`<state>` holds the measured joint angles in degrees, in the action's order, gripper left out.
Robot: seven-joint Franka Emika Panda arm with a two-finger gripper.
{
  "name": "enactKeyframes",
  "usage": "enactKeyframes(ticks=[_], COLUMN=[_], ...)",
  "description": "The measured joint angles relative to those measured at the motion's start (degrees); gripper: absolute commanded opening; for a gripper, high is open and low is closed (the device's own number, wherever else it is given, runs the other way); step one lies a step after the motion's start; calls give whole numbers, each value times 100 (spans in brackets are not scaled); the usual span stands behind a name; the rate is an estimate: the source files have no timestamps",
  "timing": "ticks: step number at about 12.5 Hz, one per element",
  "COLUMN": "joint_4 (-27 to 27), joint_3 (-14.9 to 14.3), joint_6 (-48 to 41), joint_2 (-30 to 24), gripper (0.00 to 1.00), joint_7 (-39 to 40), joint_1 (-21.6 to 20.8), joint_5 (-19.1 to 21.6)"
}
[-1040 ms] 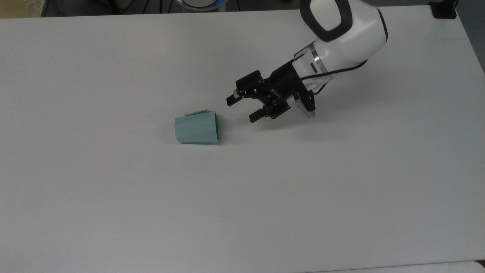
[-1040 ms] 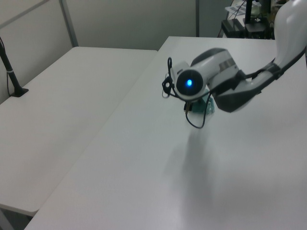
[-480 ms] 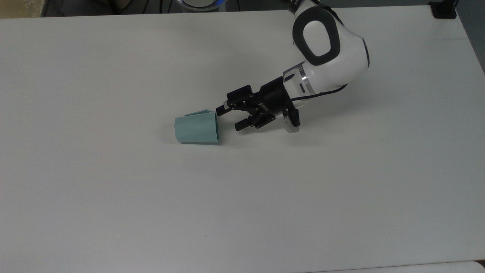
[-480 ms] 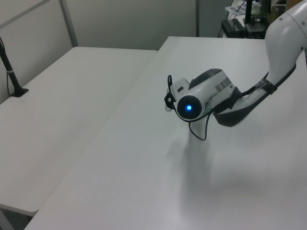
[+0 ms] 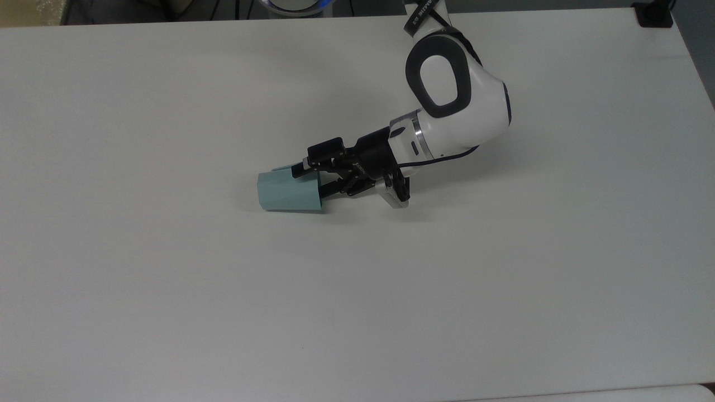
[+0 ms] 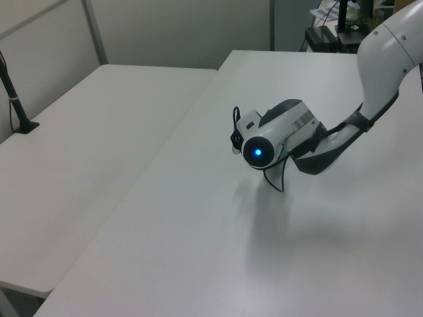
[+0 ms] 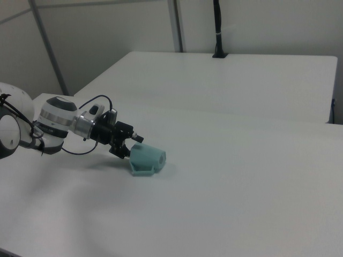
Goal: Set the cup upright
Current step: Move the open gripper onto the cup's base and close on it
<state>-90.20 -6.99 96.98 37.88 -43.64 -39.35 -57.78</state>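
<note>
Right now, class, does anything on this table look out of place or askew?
Yes: the cup lies on its side on the white table, its wide open end toward the gripper, whose open fingers straddle the rim.

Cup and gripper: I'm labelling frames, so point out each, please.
cup (image 5: 287,192), top view, its faceted side wall.
gripper (image 5: 313,180), top view, between the fingertips at the cup's rim.

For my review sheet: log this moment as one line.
cup: on its side on table | gripper: open, fingers straddling the cup's rim | not yet upright
</note>
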Motion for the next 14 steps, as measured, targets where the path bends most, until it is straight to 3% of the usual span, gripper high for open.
enactKeyframes(ticks=[4,6,7,10,14], joint_4=[-32,-94,-126,-125,-118], joint_3=[0,0,-1,-11,-18], joint_6=[0,0,-20,-204,-221], joint_2=[17,23,26,-19,-36], gripper=[49,7,0,0,0], joint_7=[-4,-4,-4,4,-1], joint_1=[8,22,25,24,59], joint_5=[-35,-104,-186,-398,-374])
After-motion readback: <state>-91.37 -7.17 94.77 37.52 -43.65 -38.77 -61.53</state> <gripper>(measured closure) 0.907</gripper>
